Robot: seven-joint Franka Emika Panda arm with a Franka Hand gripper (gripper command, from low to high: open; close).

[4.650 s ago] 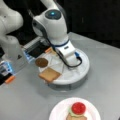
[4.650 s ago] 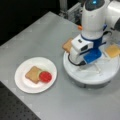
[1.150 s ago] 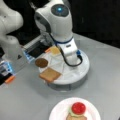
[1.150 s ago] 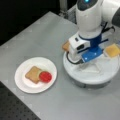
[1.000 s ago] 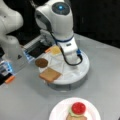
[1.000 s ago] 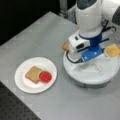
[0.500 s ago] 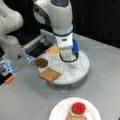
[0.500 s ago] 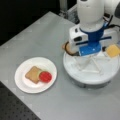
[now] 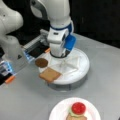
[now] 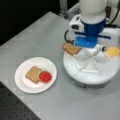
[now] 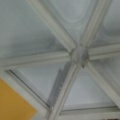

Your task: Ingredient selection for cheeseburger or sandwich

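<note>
- I saw the end effector (image 9: 60,53) low over the white tray (image 9: 80,71), near its hub; I could not tell whether its jaws were apart or together.
- On the tray, a toast square (image 9: 50,74) overhung the 7 o'clock rim, a brown patty (image 9: 41,62) sat at 9 o'clock, and a yellow cheese square (image 10: 113,51) lay in another compartment.
- The sandwich (image 10: 38,75) sat on a white plate (image 10: 23,83) on the table (image 10: 32,42), topped by a red disc (image 9: 78,108).

- Both front views look down at the table (image 9: 105,72) from adjacent sides, sharing tray (image 9: 80,72) and plate (image 10: 22,82).
- Wrist view faces straight down, close over the tray's dividers (image 11: 78,55).
</note>
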